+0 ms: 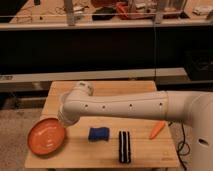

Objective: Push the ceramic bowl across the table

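**Counter (150, 152) status: bowl at front-left corner**

The light wooden counter stands in front of a long grey shelf (115, 75). You will find the ceramic bowl (46, 136) at the counter's front-left corner, with its left rim at the counter's edge. The white arm (125, 106) reaches in from the right. The tool (62, 120) is at the arm's lower-left end, just beside the bowl's right rim and largely hidden by the arm. You cannot tell whether the tool is spread or pressed together. A blue sponge (98, 133), a black striped block (124, 146) and an orange stick (157, 129) lie to the right of the bowl.

Slatted table (80, 151) — ceramic bowl (46, 136), blue block (98, 133), striped bar (124, 146), orange stick (156, 130); gripper hidden behind arm (125, 105)
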Available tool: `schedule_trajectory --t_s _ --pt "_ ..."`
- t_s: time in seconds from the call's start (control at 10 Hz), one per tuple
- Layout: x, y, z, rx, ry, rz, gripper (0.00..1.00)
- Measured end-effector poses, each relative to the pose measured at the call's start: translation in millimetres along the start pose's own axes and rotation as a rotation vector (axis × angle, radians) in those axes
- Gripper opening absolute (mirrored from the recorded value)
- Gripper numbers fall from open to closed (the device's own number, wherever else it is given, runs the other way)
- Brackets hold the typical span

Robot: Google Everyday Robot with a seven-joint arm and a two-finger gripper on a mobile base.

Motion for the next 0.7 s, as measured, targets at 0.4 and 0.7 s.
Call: schedule_trajectory --t_s 0.4,0.7 --pt "-7.6 -5.5 16.5 -0.03 -0.034 -0.018 0.01" --pt "-14.1 -17.2 36.4 -0.046 -0.056 -0.03 0.01"
